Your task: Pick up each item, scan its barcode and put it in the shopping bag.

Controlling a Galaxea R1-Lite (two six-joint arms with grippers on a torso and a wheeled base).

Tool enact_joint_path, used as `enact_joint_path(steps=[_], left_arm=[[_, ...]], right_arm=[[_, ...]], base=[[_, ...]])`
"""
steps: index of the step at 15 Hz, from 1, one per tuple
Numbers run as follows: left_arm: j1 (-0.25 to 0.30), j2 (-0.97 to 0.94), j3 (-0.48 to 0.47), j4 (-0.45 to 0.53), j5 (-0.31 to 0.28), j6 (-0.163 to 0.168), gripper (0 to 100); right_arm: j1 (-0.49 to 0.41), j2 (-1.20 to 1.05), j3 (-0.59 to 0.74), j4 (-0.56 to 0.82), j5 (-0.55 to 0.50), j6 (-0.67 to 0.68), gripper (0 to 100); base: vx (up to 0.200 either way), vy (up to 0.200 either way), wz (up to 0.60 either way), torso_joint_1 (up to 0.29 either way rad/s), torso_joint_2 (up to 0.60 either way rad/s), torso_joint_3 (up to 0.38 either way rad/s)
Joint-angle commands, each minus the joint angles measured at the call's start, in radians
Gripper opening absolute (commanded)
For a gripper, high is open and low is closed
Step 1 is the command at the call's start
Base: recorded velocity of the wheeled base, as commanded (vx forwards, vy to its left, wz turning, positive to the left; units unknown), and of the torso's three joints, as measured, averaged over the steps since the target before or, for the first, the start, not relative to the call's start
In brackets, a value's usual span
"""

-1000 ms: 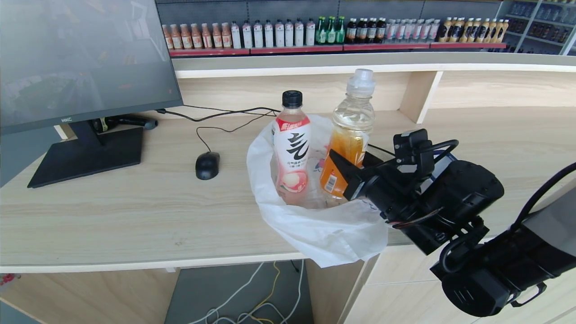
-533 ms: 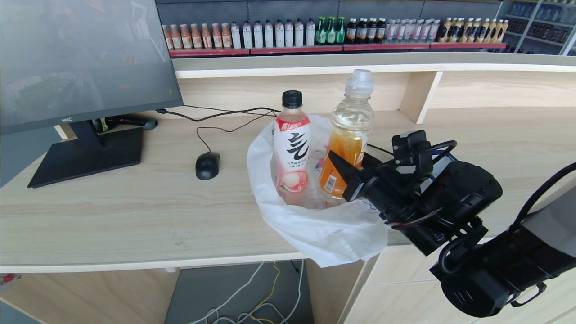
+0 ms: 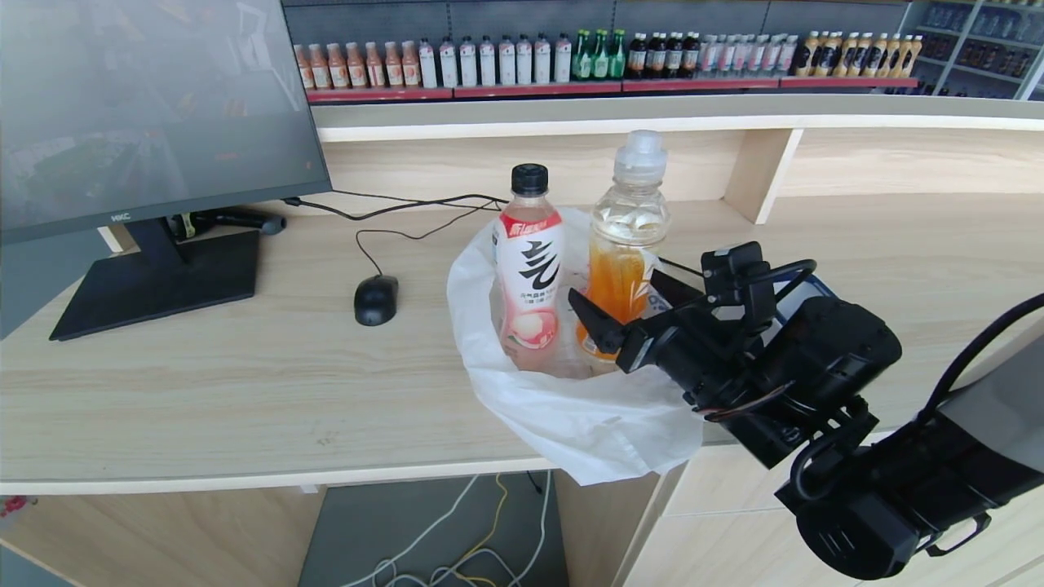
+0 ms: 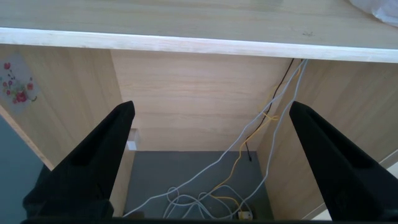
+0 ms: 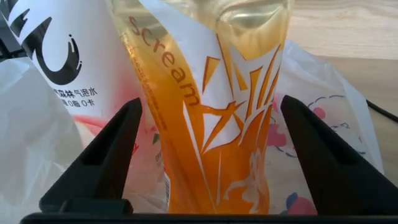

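A dark monitor (image 3: 147,106), cut off at the left, stood on the pale wooden counter (image 3: 245,383), then a mouse (image 3: 376,299), then the white bag (image 3: 587,424) at the front edge, with shelves of drinks (image 3: 603,55) along the back wall. In the bag a pink bottle (image 3: 528,269) and, to its right, an orange bottle (image 3: 624,244) stood upright, and their bases showed above the bag's front rim. The left gripper (image 4: 211,107) hung below the counter's edge, fingers wide apart, cables (image 4: 217,186) beyond it, while the right gripper (image 3: 616,285) sat around the orange bottle, fingers spread to either side and not clamped on it.
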State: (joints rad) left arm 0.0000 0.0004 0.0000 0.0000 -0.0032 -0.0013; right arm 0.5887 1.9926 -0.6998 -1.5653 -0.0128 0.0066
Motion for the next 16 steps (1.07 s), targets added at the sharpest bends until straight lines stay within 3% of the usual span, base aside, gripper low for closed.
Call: enact_joint_path(steps=[1, 10, 16], left_arm=[[0.0, 0.0, 0.0, 0.0, 0.0, 0.0, 100], [0.0, 0.0, 0.0, 0.0, 0.0, 0.001, 100], [0.0, 0.0, 0.0, 0.0, 0.0, 0.001, 100]], right_arm=[[0.0, -0.018, 0.013, -0.005, 0.0, 0.0, 100], [0.031, -0.172, 0.131, -0.005, -0.001, -0.002, 100], [0.023, -0.494, 0.304, -0.005, -0.001, -0.019, 100]], base=[[0.0, 0.0, 0.0, 0.0, 0.0, 0.0], [0.0, 0.0, 0.0, 0.0, 0.0, 0.0], [0.0, 0.0, 0.0, 0.0, 0.0, 0.0]])
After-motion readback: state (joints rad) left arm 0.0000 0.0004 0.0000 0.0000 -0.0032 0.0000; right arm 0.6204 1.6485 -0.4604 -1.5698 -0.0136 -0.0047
